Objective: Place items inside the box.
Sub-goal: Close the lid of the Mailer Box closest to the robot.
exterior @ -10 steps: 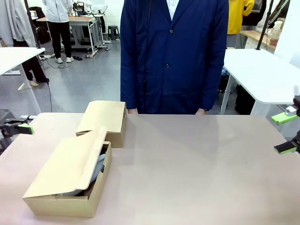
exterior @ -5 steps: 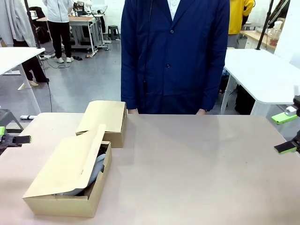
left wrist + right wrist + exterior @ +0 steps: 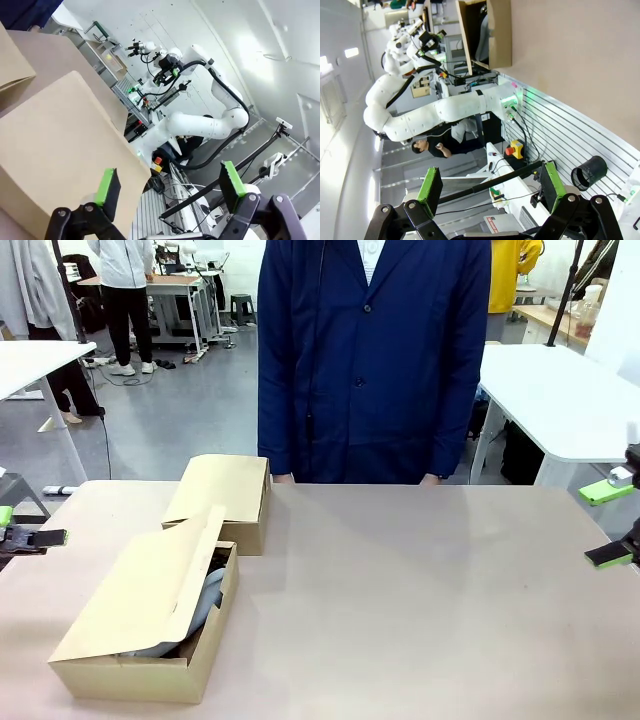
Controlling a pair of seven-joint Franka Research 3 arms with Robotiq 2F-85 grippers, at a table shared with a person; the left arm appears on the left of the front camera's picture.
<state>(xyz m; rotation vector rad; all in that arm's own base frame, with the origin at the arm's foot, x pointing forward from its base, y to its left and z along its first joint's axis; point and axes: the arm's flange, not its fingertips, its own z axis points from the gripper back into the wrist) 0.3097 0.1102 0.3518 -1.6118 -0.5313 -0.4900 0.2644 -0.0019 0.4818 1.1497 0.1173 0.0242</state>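
- Left gripper [image 3: 25, 537] sits at the table's left edge, jaws spread wide with nothing between them; the left wrist view confirms both green pads [image 3: 107, 186] apart, with the box's cardboard and the room beyond.
- Over the last second it has backed off leftward and dropped slightly, clear of the box; reads as a retreat after a drop-off.
- Right gripper [image 3: 612, 523] is parked at the far right edge, fully open and empty, unmoved across the three front frames.
- Person [image 3: 372, 360] in the dark blue coat stands at the far side, hands down at the table edge, not engaged.
- Box [image 3: 135, 665], front left: flap lid [image 3: 150, 585] leaning low over the opening, not shut. Grey pencil pouch [image 3: 206, 600] shows through the gap, inside; something black beside it, possibly the stapler, cannot tell.
- Smaller box [image 3: 225, 495] is closed, just behind the big one; contents hidden.
- Table [image 3: 420, 590] otherwise bare of items, so placing looks done or nearly so; lid perhaps left to close.
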